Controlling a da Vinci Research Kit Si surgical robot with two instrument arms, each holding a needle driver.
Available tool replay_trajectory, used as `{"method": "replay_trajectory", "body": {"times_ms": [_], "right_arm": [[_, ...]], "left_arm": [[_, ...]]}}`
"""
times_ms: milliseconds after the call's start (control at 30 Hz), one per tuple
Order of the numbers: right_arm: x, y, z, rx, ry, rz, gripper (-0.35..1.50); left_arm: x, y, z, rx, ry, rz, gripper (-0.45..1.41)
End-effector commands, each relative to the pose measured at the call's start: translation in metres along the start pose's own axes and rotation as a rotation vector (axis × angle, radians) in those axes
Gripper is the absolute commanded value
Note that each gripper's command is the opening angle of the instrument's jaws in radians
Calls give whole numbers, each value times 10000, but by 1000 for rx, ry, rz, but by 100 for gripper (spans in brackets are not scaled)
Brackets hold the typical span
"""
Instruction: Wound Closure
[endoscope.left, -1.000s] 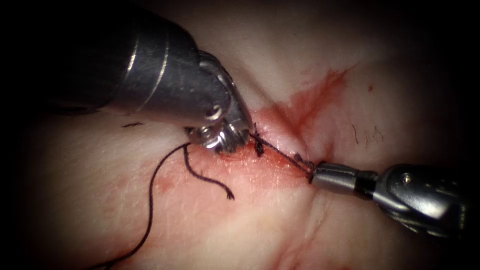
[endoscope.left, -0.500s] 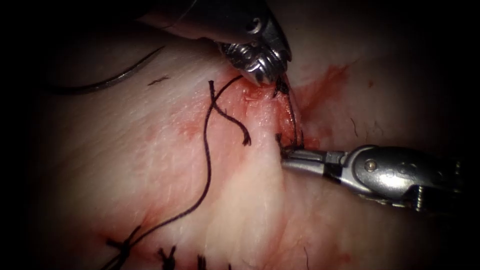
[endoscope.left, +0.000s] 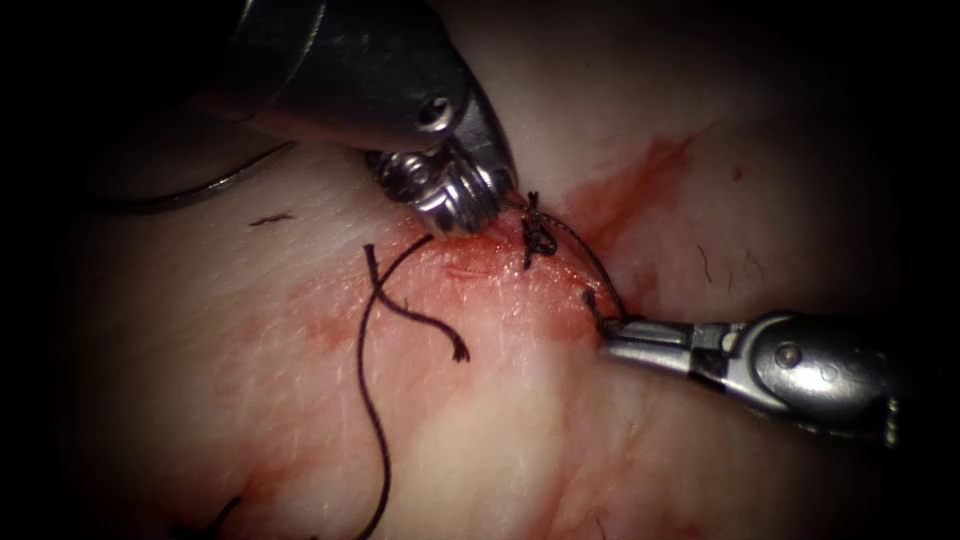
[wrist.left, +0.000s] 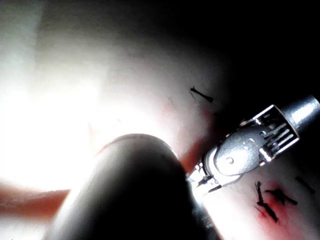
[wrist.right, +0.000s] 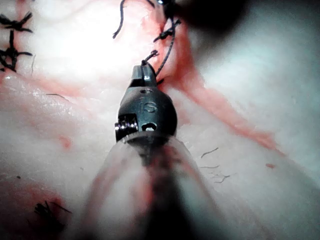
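Since half a second ago the left hand (endoscope.left: 478, 205) has come down and toward the left of the endoscope view, and the right hand (endoscope.left: 612, 337) has shifted slightly right and lower, so the thread (endoscope.left: 585, 258) between them now slants rather than hanging nearly upright. The tissue (endoscope.left: 520, 440) spans the frame, pale, with red fluid (endoscope.left: 630, 190) spread about the cut (endoscope.left: 560, 290) at centre and streaking toward the upper right. The left hand enters from the upper left; its tip rests at the upper end of the cut, and whether its jaws grip the thread cannot be told. The right hand enters from the lower right, its jaws closed on the thread at the right edge of the cut; the right wrist view shows the same grip (wrist.right: 145, 72). A knot (endoscope.left: 538, 235) sits on the slack strand just right of the left hand. A long loose run of thread curls down the left side of the cut to the bottom edge, with a short frayed tail (endoscope.left: 430, 325) crossing it. The needle (endoscope.left: 200, 185) lies free on the tissue at the upper left, held by neither hand and not in the tissue.
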Motion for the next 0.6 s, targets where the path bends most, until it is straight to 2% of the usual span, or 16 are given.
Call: {"method": "replay_trajectory", "body": {"times_ms": [33, 200, 300, 600], "right_arm": [[3, 1, 10, -1, 5, 0, -35], [3, 2, 11, -2, 5, 0, -35], [3, 2, 12, -4, 7, 0, -35], [3, 1, 13, -3, 7, -1, -35]], "left_arm": [[-1, 4, 9, -23, -25, 2, -45], [-11, 4, 26, -78, -68, 15, -45], [-9, 0, 23, -167, -42, 16, -45], [-11, -2, 15, -250, -2, 36, -45]]}}
